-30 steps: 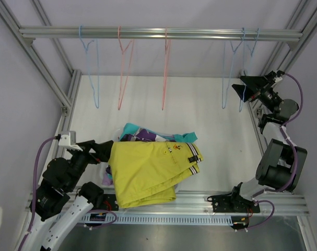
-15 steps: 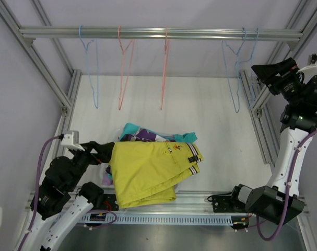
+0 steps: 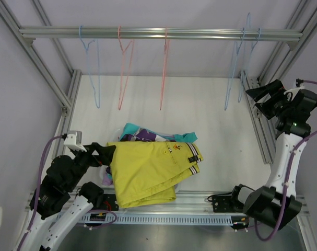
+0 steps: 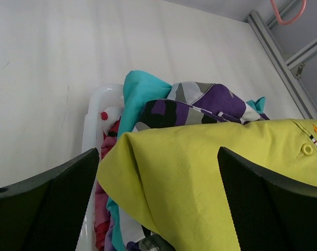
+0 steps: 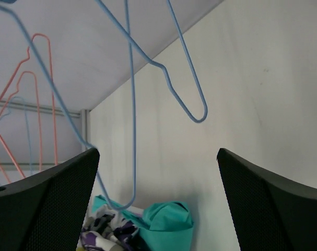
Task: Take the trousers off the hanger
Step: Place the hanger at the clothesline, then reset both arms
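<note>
The trousers lie in a heap at the table's front. The mustard yellow pair (image 3: 148, 170) is on top, with teal (image 3: 131, 129) and camouflage (image 3: 145, 136) pairs showing behind it. My left gripper (image 3: 103, 153) stands open at the heap's left edge, and the yellow cloth (image 4: 210, 178) lies between its fingers (image 4: 54, 204) without being pinched. A pink-red pair (image 4: 102, 212) peeks out below. My right gripper (image 3: 257, 97) hangs open in the air at the far right, just right of two bare blue hangers (image 3: 235, 68). A blue hanger (image 5: 184, 99) dangles ahead of it.
Several wire hangers hang bare on the top rail (image 3: 200, 34): one blue (image 3: 90, 68) at the left and two pink (image 3: 124, 68) (image 3: 164, 68). A white bin (image 4: 93, 112) lies under the heap. Aluminium frame posts (image 3: 255, 115) run along both sides.
My right gripper has opened wider and pulled back to the right from the blue hangers, which have swung. The left arm and the heap have barely shifted.
</note>
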{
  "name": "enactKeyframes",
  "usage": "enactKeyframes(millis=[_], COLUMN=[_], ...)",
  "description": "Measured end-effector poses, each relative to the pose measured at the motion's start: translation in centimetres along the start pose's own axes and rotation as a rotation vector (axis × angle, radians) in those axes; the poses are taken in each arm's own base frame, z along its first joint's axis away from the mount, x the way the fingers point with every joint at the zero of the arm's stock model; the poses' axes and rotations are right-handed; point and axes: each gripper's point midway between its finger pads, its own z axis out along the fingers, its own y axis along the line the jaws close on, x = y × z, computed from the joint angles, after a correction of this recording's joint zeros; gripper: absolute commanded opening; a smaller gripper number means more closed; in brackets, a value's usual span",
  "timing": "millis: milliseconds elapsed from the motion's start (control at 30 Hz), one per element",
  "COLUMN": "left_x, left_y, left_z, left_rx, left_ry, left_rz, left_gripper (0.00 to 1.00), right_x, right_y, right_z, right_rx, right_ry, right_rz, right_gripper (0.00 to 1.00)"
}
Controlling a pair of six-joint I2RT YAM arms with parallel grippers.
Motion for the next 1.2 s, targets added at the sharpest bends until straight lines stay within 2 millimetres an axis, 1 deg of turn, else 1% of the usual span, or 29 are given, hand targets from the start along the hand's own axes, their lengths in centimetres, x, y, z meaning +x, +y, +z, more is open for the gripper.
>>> enactKeyframes(millis=[67, 100, 167, 233, 267, 333, 367, 433, 467, 500, 533, 567, 633, 667, 800, 900, 967, 1000, 1067, 1200], left_x=[0.1, -0.1, -0.5, -1.1, -1.4, -2.3, -2.8, -3.9, -4.5, -4.9, -5.8, -6.6, -8.1, -8.8, -11.8, -13.1, -13.2, -12.9, -11.8, -9.9], left_y=[0.0, 0.0, -0.2, -0.4, -0.5, -0.8, -1.0, -1.4, -1.6, -1.8, -2.1, -2.4, -2.8, -3.0, -3.4, -3.3, -3.0, -2.6, -1.8, -0.4], left_z=[-0.2, -0.3, -0.6, -0.9, -1.1, -1.5, -1.6, -1.9, -2.1, -2.2, -2.4, -2.6, -3.2, -3.5, -4.7, -5.2, -5.2, -5.2, -5.2, -5.3], left_rx=[0.000, 0.002, 0.006, 0.013, 0.015, 0.022, 0.024, 0.029, 0.031, 0.032, 0.036, 0.039, 0.046, 0.044, 0.039, 0.031, 0.029, 0.024, 0.016, 0.008], left_ry=[0.006, 0.006, -0.002, -0.016, -0.022, -0.036, -0.040, -0.051, -0.054, -0.057, -0.067, -0.077, -0.098, -0.110, -0.179, -0.236, -0.276, -0.294, -0.315, -0.364], left_rz=[0.001, 0.001, -0.001, -0.003, -0.002, 0.000, 0.002, 0.011, 0.015, 0.023, 0.030, 0.039, 0.058, 0.065, 0.076, 0.086, 0.098, 0.103, 0.116, 0.130], left_gripper=[0.99, 0.99, 0.99, 0.99, 0.99, 0.99, 1.00, 0.99, 0.99, 1.00, 0.99, 0.99, 0.99, 0.99, 0.99, 0.99, 0.99, 0.99, 0.99, 0.99], right_x=[-0.4, -0.9, -1.5, -1.6, -1.4, -0.4, 0.3, 2.0, 3.4, 4.6, 5.8, 7.5, 9.8, 11.4, 14.7, 16.5, 17.2, 17.3, 16.8, 15.1], right_y=[1.3, 2.5, 5.3, 9.2, 10.8, 13.4, 14.4, 15.6, 16.1, 16.2, 16.2, 16.1, 15.6, 15.5, 15.0, 15.0, 15.1, 15.2, 15.0, 13.6], right_z=[-1.8, -3.0, -5.3, -7.9, -8.8, -10.6, -11.2, -11.3, -11.0, -10.6, -10.1, -9.6, -9.0, -8.9, -8.9, -9.5, -10.0, -10.4, -11.2, -12.0], right_rx=[0.014, 0.024, 0.007, -0.045, -0.075, -0.147, -0.180, -0.235, -0.264, -0.277, -0.284, -0.287, -0.270, -0.265, -0.200, -0.172, -0.173, -0.176, -0.167, -0.100], right_ry=[-0.064, -0.115, -0.195, -0.272, -0.295, -0.316, -0.316, -0.278, -0.240, -0.205, -0.175, -0.131, -0.079, -0.043, 0.008, 0.017, 0.010, -0.001, -0.039, -0.138], right_rz=[-0.074, -0.126, -0.231, -0.347, -0.391, -0.461, -0.489, -0.529, -0.547, -0.564, -0.578, -0.604, -0.650, -0.686, -0.819, -0.908, -0.943, -0.949, -0.951, -0.944], right_gripper=[1.00, 0.99, 1.00, 0.99, 1.00, 0.99, 0.99, 0.99, 0.99, 1.00, 0.99, 0.99, 0.99, 0.99, 0.99, 1.00, 0.99, 0.99, 0.99, 0.99])
